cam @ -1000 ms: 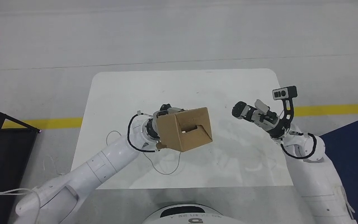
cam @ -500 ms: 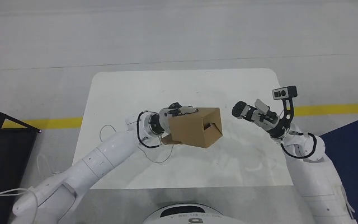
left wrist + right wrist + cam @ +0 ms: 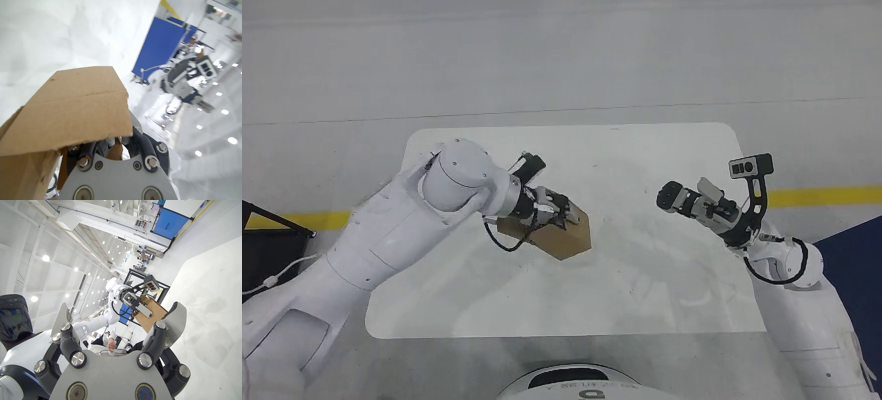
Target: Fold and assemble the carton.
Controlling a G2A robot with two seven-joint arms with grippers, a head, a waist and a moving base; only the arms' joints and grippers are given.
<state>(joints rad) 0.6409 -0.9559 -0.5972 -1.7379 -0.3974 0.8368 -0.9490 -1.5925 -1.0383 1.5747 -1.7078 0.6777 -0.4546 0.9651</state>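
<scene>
One white bench (image 3: 662,290) lies under both tools, with bare surface between them. The brown carton (image 3: 567,240) sits tilted against the left tool (image 3: 554,210), whose fingers pinch a flap. Well apart, the right tool (image 3: 674,197) hangs spread wide, holding nothing.

top: overhead, facing table (image 3: 642,290) | left wrist: close behind carton (image 3: 71,113) | right wrist: farther, sees same carton
</scene>
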